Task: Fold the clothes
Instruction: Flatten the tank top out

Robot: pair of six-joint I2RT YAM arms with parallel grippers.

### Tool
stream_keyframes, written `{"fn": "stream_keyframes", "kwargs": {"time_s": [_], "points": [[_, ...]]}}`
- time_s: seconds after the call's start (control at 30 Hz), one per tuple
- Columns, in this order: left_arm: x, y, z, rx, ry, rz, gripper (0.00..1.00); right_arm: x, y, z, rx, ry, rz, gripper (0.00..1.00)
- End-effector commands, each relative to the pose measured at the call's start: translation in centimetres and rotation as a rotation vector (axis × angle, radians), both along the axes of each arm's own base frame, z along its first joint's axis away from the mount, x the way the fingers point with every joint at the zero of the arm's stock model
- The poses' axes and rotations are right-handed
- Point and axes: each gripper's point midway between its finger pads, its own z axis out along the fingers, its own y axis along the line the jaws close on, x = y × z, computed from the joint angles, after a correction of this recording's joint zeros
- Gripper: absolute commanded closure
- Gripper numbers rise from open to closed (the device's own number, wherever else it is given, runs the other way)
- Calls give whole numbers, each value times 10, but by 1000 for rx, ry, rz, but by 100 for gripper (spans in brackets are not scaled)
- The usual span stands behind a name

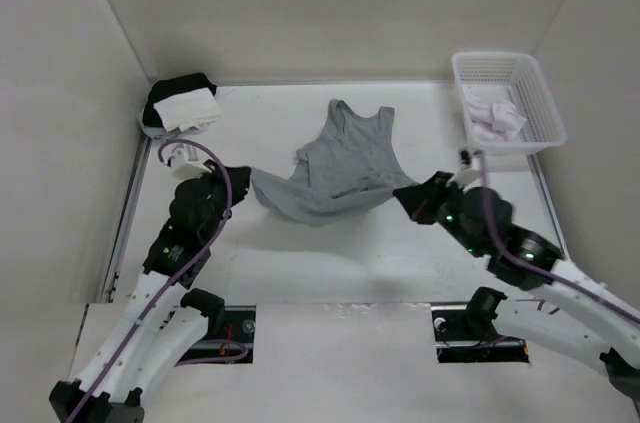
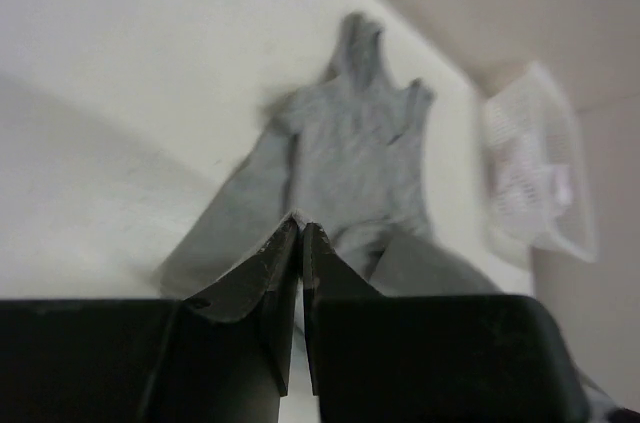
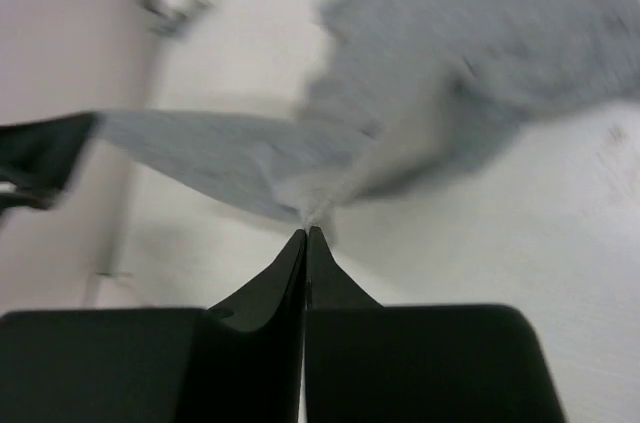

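Top [image 1: 345,158], held by its hem.
Thin, limp knit (likely to sag): left claw [image 1: 243,181] and right claw [image 1: 403,193] each pinch a hem corner.

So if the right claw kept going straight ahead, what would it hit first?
The grey tank top. The right gripper is shut on its hem, so it would push straight into the lifted fabric in front of it. Depth beyond that is unclear.
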Motion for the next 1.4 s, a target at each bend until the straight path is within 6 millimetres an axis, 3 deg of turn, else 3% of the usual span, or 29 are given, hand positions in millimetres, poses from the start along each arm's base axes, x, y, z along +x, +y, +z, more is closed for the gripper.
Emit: {"fn": "stream_keyframes", "kwargs": {"time_s": [0.0, 0.07, 0.17, 0.3, 0.4, 0.5, 0.63, 0.73, 0.87, 0.97, 1.07, 1.13, 1.23, 1.37], "points": [[-17, 12, 159, -104, -383, 46, 100, -23, -52, 121, 18, -217, -110, 100], [-36, 32, 221, -99, -520, 115, 100, -37, -80, 192, 31, -330, -149, 100], [-64, 56, 301, -132, -689, 194, 100, -45, -116, 282, 57, -470, -228, 100], [-94, 77, 386, -178, -884, 248, 100, -48, -124, 367, 69, -614, -241, 100], [-102, 77, 428, -172, -951, 240, 100, -45, -125, 413, 57, -716, -288, 100], [-84, 72, 437, -135, -940, 259, 100, -38, -107, 424, 15, -774, -308, 100], [-19, 58, 422, -15, -847, 306, 99, -1, -83, 414, -95, -816, -360, 100], [53, 44, 382, 56, -725, 292, 99, 46, -60, 389, -131, -771, -310, 100], [151, 46, 305, 48, -518, 250, 99, 141, -35, 330, -101, -610, -189, 100], [202, 61, 286, 15, -446, 248, 99, 200, -33, 311, -104, -557, -194, 100], [231, 63, 302, 16, -447, 233, 99, 239, -44, 324, -93, -557, -225, 100], [238, 63, 327, 15, -476, 220, 99, 246, -52, 346, -71, -578, -243, 100], [228, 69, 372, 11, -562, 217, 99, 235, -61, 383, -44, -646, -258, 100], [200, 80, 408, 1, -647, 223, 99, 204, -73, 420, -5, -728, -272, 100]]}}
